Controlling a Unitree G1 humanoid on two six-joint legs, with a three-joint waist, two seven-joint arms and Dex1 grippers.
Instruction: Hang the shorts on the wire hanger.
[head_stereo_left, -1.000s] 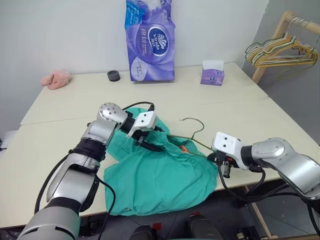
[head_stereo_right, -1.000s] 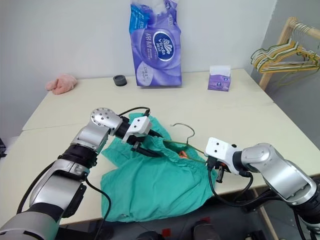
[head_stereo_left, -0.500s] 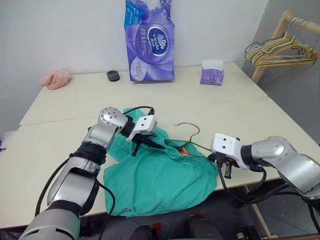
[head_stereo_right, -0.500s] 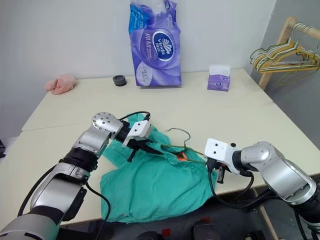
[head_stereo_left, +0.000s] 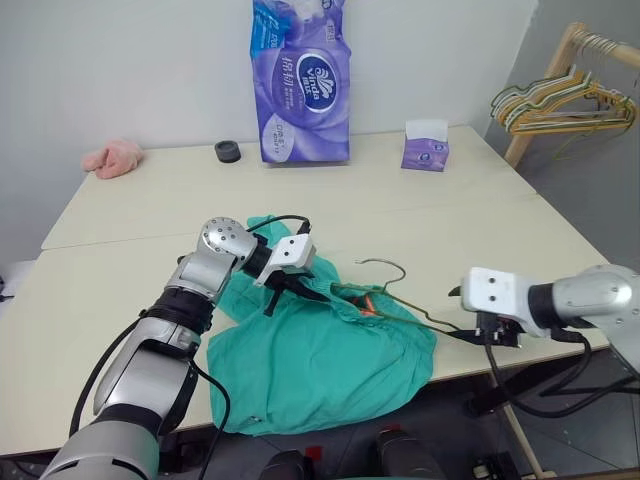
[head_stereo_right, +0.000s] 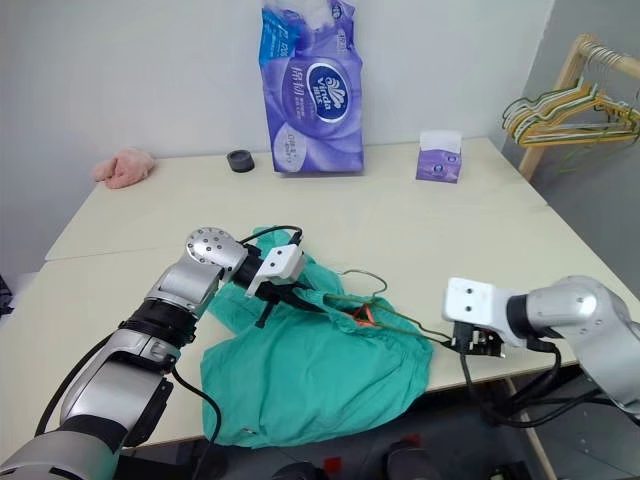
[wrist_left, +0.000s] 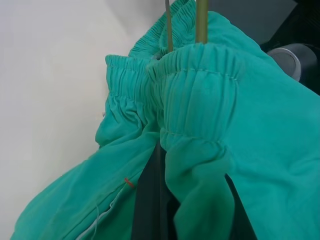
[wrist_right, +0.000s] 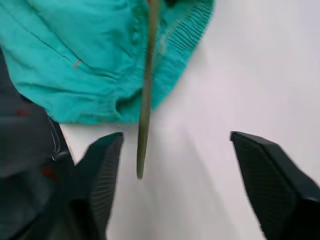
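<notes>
My left tool (head_stereo_left: 290, 288) is clamped on the gathered waistband of the shorts (head_stereo_left: 320, 360), fingers buried in the cloth. In the left wrist view the elastic bunches around them and two thin wires of the wire hanger (head_stereo_left: 392, 292) run into the opening. I judge this grip is there to anchor the waistband so the hanger can be worked into it without dragging the cloth.

My right tool (head_stereo_left: 478, 335) stands wide, holding nothing. In its wrist view the two fingers (wrist_right: 102, 180) spread apart, and the free tip of the hanger wire lies between them without touching either.

The shorts lie rumpled near the front edge of the worktop (head_stereo_left: 130, 215), one leg spilling over that edge at 6 o'clock of the left tool. The hanger sits at 3 o'clock of that tool, its hook standing clear above the waistband and one arm running toward 4 o'clock out over the cloth, ending just short of the right tool. I judge it partly inserted, not yet seated.

Against the frame a second ago: the right tool was then closed at the hanger's end, against the hem. It has since released and drawn away toward 3 o'clock. The left tool has closed on the waistband, and the hook has shifted slightly toward 6 o'clock.
</notes>
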